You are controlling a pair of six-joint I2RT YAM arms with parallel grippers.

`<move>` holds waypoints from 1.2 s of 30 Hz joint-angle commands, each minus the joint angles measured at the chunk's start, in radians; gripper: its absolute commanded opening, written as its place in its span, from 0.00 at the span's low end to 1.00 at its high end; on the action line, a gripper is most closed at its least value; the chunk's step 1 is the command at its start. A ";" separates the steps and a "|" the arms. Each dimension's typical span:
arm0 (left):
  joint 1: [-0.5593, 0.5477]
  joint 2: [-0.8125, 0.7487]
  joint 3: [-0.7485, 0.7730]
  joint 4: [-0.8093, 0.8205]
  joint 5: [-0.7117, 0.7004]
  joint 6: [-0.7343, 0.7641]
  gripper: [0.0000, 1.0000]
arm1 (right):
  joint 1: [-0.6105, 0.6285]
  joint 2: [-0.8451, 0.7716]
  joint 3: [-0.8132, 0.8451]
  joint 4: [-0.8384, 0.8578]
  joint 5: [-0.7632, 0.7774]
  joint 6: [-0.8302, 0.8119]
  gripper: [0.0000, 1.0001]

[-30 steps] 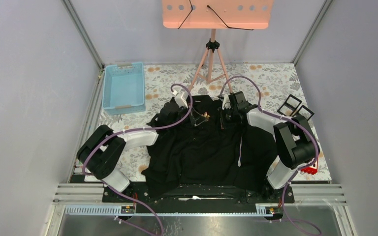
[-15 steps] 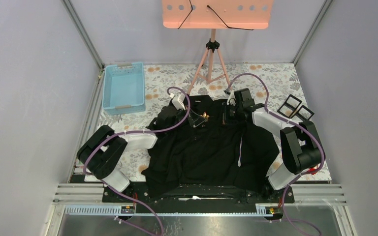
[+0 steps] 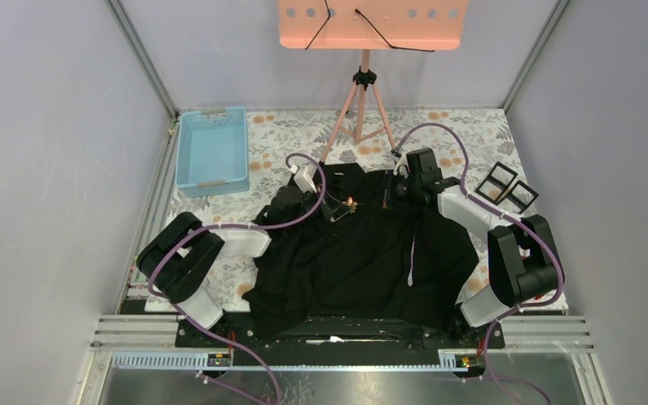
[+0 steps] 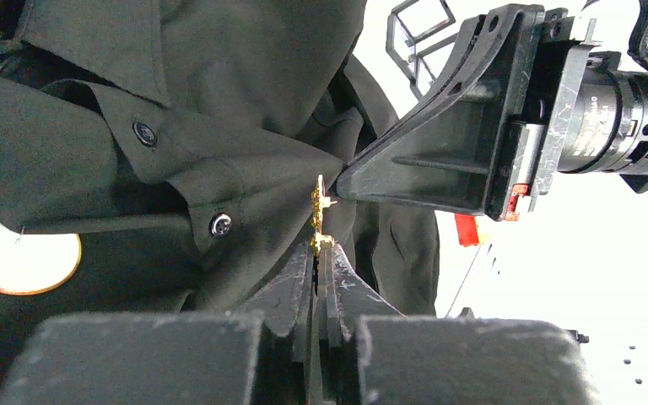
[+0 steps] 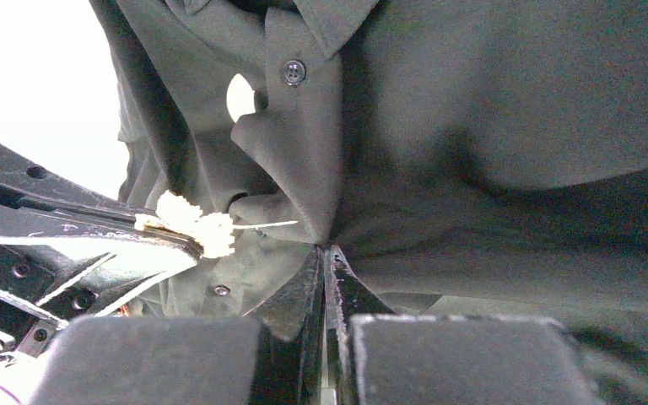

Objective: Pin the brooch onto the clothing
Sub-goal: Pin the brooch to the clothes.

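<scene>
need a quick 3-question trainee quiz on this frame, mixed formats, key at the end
1. True or false: the left tool is shut on the brooch.
2. What does the right tool pinch? A the shirt; B the brooch; C nothing.
3. Fill in: seen from above, the blue bin lies off to the ___ of the shirt.
Key: 1 true; 2 A; 3 left.
</scene>
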 commanded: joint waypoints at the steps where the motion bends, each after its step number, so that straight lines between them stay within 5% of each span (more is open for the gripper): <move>1: -0.005 0.007 -0.005 0.100 -0.022 -0.011 0.00 | -0.008 -0.037 -0.006 0.023 -0.011 0.018 0.00; 36: -0.026 0.098 0.009 0.212 -0.027 -0.052 0.00 | -0.008 -0.039 -0.002 0.033 -0.082 0.038 0.00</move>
